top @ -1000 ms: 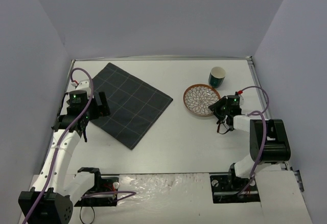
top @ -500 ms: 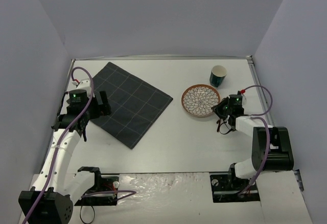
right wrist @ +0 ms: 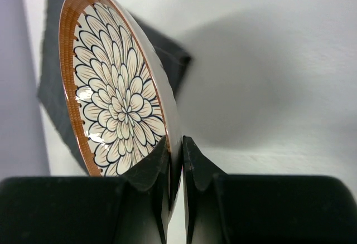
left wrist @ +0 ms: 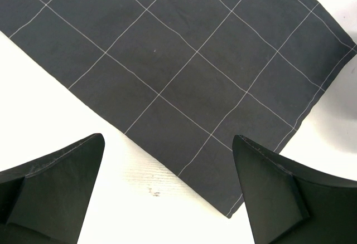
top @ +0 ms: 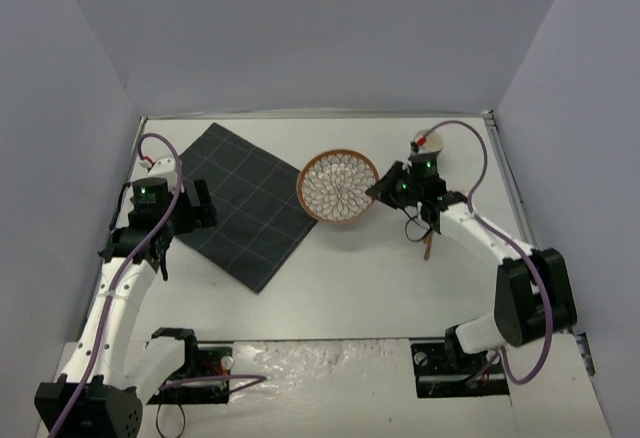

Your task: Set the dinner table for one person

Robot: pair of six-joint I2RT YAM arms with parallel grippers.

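The dinner table is the white tabletop. A round plate with a brown rim and a flower pattern is held above it, tilted, over the mat's right corner. My right gripper is shut on the plate's right rim. In the right wrist view the fingers pinch the rim of the plate, which stands on edge. My left gripper is open and empty over the left edge of the dark grey checked mat. Its view shows the mat and bare table.
White walls close in the table at the back and on both sides. The green cup at the back right is mostly hidden behind my right arm. The mat's corner shows behind the plate in the right wrist view.
My right gripper closed on the plate's rim, lifted it off the table and carried it left towards the mat, tilting it. The left arm has barely moved.
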